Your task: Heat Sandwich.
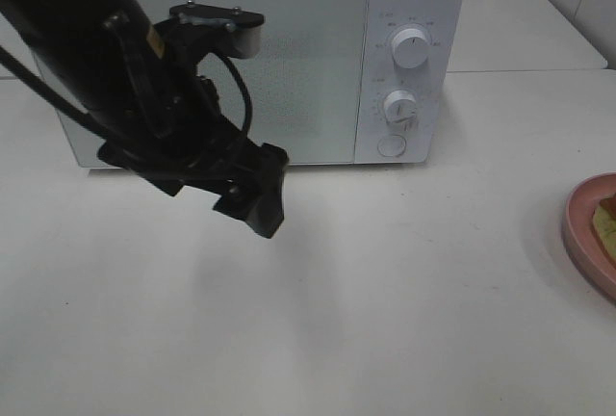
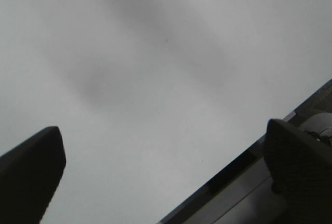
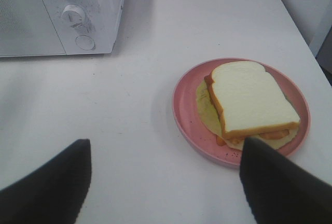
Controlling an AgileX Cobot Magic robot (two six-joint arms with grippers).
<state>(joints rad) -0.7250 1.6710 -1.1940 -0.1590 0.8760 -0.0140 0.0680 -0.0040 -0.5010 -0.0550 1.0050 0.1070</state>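
Note:
The sandwich, pale bread with a tan crust and yellow filling, lies on a round pink plate; only a sliver of the sandwich shows at the right edge of the high view. My right gripper hovers open on the near side of the plate, with only table between its fingers. The white microwave stands at the back with its door closed. In front of its door, my left gripper hangs over the table. Its fingertips stand wide apart and hold nothing.
The microwave's two dials and a round button are on its right panel. The pink plate sits at the table's right edge. My left arm's black links and cable cover the microwave's left part.

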